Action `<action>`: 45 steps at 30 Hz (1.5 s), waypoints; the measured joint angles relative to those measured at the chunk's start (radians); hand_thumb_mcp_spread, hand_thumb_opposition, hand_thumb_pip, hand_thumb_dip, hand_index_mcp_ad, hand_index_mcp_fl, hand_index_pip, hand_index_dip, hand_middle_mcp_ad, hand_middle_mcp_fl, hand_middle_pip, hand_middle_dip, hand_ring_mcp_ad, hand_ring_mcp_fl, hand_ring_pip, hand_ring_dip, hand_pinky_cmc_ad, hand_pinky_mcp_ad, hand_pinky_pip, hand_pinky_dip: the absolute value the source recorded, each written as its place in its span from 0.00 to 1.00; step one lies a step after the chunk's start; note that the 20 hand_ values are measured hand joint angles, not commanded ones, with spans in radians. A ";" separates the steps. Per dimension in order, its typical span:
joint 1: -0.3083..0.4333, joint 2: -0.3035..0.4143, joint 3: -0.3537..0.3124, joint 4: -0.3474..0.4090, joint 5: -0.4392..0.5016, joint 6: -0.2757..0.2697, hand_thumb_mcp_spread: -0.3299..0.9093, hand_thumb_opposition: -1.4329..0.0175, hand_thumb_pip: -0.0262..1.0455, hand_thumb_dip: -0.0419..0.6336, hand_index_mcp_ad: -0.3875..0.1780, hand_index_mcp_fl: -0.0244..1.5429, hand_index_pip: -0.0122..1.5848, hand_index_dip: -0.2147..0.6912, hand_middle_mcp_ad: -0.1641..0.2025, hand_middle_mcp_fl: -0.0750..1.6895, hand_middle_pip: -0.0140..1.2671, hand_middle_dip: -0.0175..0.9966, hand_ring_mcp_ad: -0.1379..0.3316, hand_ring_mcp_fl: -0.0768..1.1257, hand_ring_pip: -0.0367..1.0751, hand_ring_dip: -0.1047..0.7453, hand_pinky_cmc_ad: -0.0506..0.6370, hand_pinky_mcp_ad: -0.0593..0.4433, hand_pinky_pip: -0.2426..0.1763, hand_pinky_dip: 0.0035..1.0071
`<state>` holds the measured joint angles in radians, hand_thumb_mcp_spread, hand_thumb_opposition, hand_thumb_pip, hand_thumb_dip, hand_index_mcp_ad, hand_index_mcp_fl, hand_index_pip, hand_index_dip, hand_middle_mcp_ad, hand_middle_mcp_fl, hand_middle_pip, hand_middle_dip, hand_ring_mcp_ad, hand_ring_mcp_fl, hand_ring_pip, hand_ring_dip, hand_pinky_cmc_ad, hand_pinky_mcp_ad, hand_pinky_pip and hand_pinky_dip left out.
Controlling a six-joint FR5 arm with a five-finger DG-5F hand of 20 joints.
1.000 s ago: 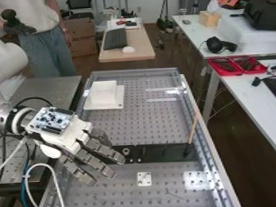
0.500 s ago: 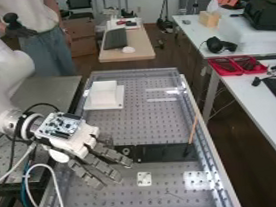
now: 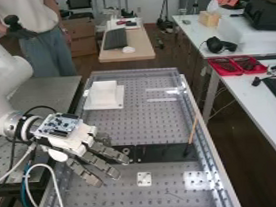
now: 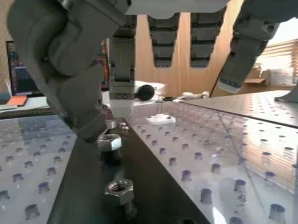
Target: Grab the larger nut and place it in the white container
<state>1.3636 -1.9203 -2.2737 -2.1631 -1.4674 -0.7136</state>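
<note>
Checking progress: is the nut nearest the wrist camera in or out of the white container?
Out: that nut is over the black strip, apart from the white container.

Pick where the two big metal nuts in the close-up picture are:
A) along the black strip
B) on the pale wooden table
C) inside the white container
A: the nearer nut and the farther nut stand one behind the other along the black strip.
</note>
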 joint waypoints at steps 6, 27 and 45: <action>-0.005 -0.011 0.006 -0.010 -0.008 -0.013 0.53 0.39 0.74 0.33 0.45 0.03 0.98 0.42 0.68 0.04 0.12 0.23 0.71 0.06 0.20 0.28 0.63 0.78 0.33 0.73; -0.060 -0.017 0.055 -0.082 -0.164 -0.098 0.53 0.39 0.74 0.32 0.44 0.03 0.99 0.43 0.67 0.04 0.12 0.22 0.67 0.06 0.21 0.28 0.62 0.77 0.33 0.73; -0.115 -0.035 0.087 -0.112 -0.255 -0.129 0.53 0.39 0.74 0.33 0.43 0.03 0.98 0.42 0.66 0.04 0.12 0.22 0.64 0.06 0.22 0.28 0.63 0.77 0.33 0.73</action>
<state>1.2489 -1.9555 -2.1863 -2.2753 -1.7223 -0.8422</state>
